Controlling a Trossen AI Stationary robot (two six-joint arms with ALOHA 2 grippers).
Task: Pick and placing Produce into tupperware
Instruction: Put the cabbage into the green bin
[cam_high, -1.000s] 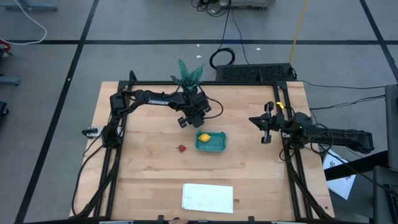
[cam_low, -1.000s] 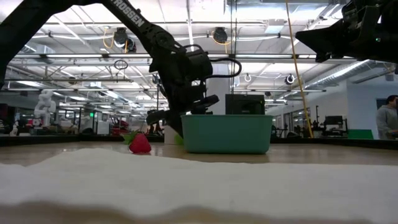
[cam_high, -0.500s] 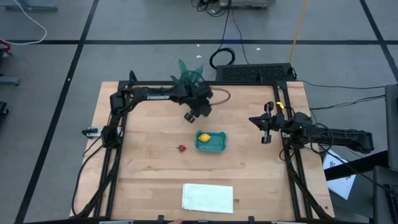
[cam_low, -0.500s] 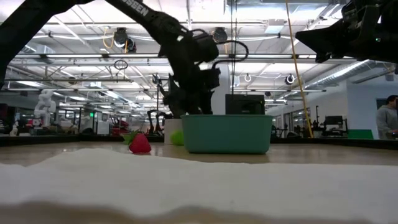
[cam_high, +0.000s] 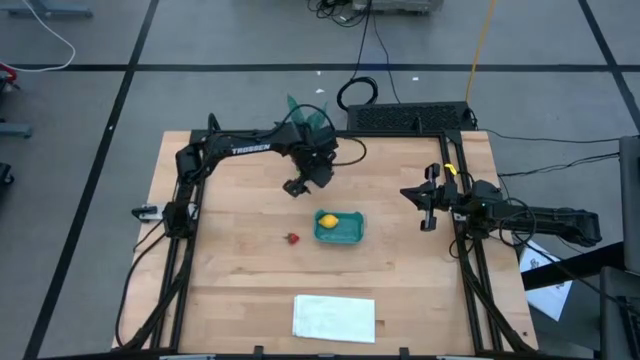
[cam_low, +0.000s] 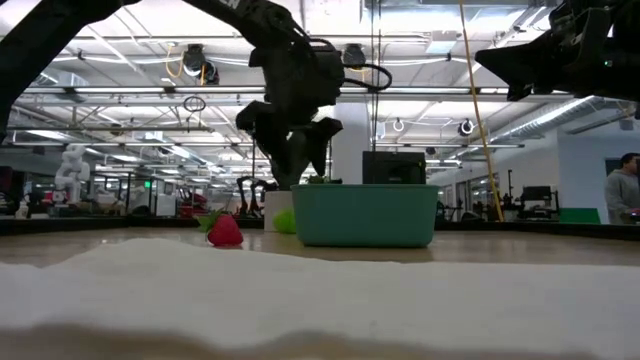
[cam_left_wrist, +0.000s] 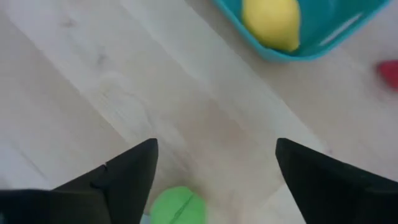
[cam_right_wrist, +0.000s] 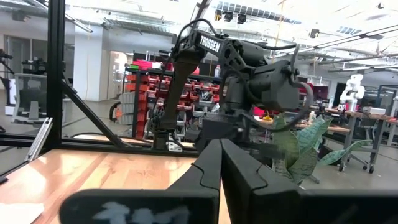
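Observation:
The teal tupperware (cam_high: 343, 230) sits mid-table with the yellow lemon (cam_high: 327, 221) inside, at its left end. The red strawberry (cam_high: 292, 238) lies on the wood left of it. The lime-green ball (cam_low: 284, 220) rests on the table behind the tupperware's left end. In the left wrist view the ball (cam_left_wrist: 177, 205) shows low between the fingers. My left gripper (cam_high: 297, 186) hangs open above the ball, clear of it. My right gripper (cam_high: 428, 208) waits shut at the table's right side.
A white sheet (cam_high: 334, 317) lies near the front edge. A green potted plant (cam_high: 308, 118) stands at the far edge, just behind the left arm. Bare wood lies between the strawberry and the sheet.
My left gripper has risen and gone a little toward the table's far edge, away from the tupperware, and its fingers have spread wider. The lemon, strawberry and lime ball have stayed where they were.

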